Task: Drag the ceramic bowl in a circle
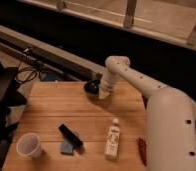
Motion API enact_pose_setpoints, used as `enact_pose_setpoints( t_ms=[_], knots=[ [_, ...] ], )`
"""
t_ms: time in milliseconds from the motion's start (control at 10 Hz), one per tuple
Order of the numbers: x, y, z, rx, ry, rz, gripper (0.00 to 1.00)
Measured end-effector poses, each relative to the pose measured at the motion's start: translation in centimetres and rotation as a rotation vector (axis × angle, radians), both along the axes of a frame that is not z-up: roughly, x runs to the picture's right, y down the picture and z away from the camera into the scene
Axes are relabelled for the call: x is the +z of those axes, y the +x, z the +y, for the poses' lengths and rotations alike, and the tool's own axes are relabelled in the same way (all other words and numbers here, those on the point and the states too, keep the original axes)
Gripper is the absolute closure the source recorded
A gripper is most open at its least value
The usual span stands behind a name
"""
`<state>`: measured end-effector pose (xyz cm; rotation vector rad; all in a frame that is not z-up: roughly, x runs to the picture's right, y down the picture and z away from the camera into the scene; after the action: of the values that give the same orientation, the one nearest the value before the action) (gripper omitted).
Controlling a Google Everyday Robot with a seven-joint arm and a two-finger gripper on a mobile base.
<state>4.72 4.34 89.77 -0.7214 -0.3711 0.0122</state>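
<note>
The ceramic bowl (pixel 92 87) is a small black round bowl at the far edge of the wooden table (pixel 51 107), near its middle. My gripper (pixel 103 93) comes down from the white arm (pixel 136 80) onto the bowl's right side and hides that part of the rim. The bowl's left half shows, dark and glossy. The white plastic cup (pixel 30 145) stands at the near left corner, far from the gripper.
A black bar on a blue block (pixel 69 140) lies near the front middle. A white bottle (pixel 111 139) lies to its right, and a red object (pixel 142 150) beside my arm's base. Dark equipment and cables (pixel 11 87) stand left of the table.
</note>
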Motion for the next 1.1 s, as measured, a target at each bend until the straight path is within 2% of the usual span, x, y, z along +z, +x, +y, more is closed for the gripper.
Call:
enact_pose_setpoints(
  t_ms=[400, 700, 900, 1100],
  knots=[
    [0.6, 5.6, -0.7, 0.083, -0.01, 0.088, 0.95],
    [0.1, 11.7, -0.2, 0.165, -0.032, 0.192, 0.95],
    [-1.4, 13.5, 1.0, 0.156, -0.05, 0.209, 0.95],
    [-2.6, 13.0, 1.9, 0.111, -0.059, 0.189, 0.95]
  ],
)
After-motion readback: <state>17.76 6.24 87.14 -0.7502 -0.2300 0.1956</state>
